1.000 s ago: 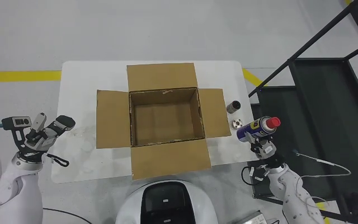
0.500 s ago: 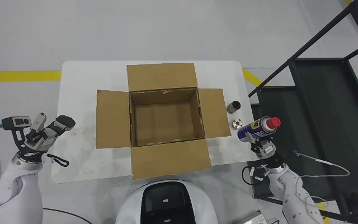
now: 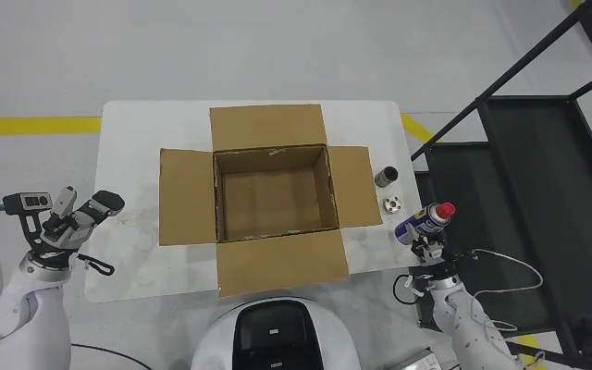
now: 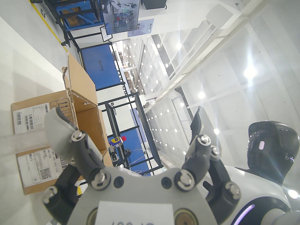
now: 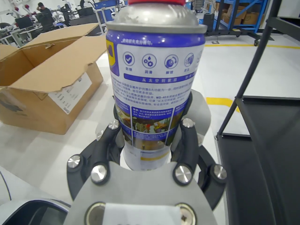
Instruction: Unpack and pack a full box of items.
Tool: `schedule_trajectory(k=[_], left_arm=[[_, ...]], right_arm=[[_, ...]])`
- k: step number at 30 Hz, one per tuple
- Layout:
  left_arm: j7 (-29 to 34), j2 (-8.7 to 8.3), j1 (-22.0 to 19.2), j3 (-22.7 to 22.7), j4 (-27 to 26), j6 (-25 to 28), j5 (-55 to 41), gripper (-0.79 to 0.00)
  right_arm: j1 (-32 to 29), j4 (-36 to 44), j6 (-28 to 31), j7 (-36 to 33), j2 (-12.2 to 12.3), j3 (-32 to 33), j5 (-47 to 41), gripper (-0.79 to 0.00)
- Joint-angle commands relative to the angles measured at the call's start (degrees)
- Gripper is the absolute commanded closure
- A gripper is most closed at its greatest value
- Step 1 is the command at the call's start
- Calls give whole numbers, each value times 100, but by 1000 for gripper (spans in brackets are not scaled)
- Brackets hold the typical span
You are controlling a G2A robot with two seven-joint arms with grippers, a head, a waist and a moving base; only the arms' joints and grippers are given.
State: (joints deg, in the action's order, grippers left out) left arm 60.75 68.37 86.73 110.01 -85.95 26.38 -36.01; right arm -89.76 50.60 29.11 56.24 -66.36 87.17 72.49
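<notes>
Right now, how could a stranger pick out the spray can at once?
Start at the open cardboard box on the white table. Past its right flap, the right gripper holds the spray can. Unlike the two small metal parts nearby, it is blue with a red cap.

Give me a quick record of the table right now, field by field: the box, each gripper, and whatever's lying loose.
box: cardboard box, middle of the white table, all four flaps open, nothing visible inside
right gripper: shut on a red-capped spray can, by the table's right edge, outside the box
left gripper: open, holding nothing, by the table's left edge
loose items: small cylinder and round metal part, on the table right of the box, not touching each other
</notes>
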Motion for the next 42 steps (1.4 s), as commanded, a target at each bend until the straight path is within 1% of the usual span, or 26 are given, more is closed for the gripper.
schedule_trajectory(k=[1, 8, 15, 25, 26, 27, 28, 29, 35, 42], left_arm=[[0, 0, 0, 0, 0, 0, 0, -785], [0, 0, 0, 0, 0, 0, 0, -785], [0, 0, 0, 0, 0, 0, 0, -785], [0, 0, 0, 0, 0, 0, 0, -785], [0, 0, 0, 0, 0, 0, 0, -785], [0, 0, 0, 0, 0, 0, 0, -785], [0, 0, 0, 0, 0, 0, 0, -785], [0, 0, 0, 0, 0, 0, 0, -785], [0, 0, 0, 0, 0, 0, 0, -785], [0, 0, 0, 0, 0, 0, 0, -785]], right_arm=[[206, -368, -152, 145, -43, -131, 58, 0], [753, -1259, -446, 655, -162, -461, 236, 0], [1093, -1819, -716, 1083, -255, -666, 329, 0], [1506, -2365, -1000, 1206, -393, -935, 393, 0], [1529, -2405, -1027, 1234, -399, -950, 409, -114], [1546, -2444, -1039, 1261, -405, -964, 414, -308], [1562, -2483, -1058, 1280, -410, -974, 415, -686], [1579, -2522, -1068, 1287, -416, -983, 412, -785], [1648, -2686, -1016, 1366, -430, -1029, 410, -785], [1504, -2657, -823, 1800, -384, -1031, 470, -785]])
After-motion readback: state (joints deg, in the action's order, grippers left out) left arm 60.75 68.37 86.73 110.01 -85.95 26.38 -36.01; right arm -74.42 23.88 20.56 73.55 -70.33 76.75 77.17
